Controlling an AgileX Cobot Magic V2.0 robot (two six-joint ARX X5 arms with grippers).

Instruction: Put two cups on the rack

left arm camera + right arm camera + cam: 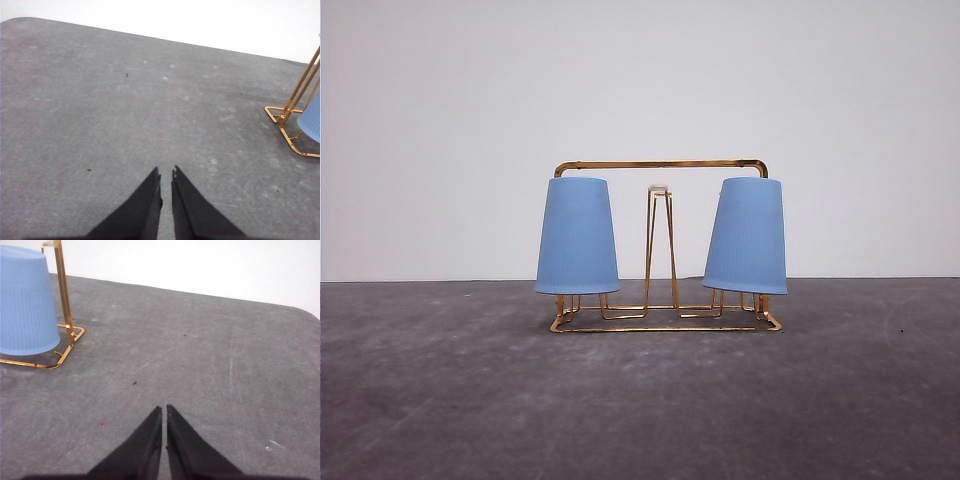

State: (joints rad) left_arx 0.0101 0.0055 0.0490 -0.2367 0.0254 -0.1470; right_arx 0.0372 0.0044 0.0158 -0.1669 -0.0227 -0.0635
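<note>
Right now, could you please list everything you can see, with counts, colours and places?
cups: two, light blue, upside down on the rack, left cup and right cup at its two ends.
rack: one, gold wire, middle of the table, centre prong bare.
table: one, mottled dark grey, under everything.
wall: white, behind the table.
left gripper: black fingers nearly together, holding nothing, above bare table beside the rack.
right gripper: black fingers nearly together, holding nothing, above bare table.
</note>
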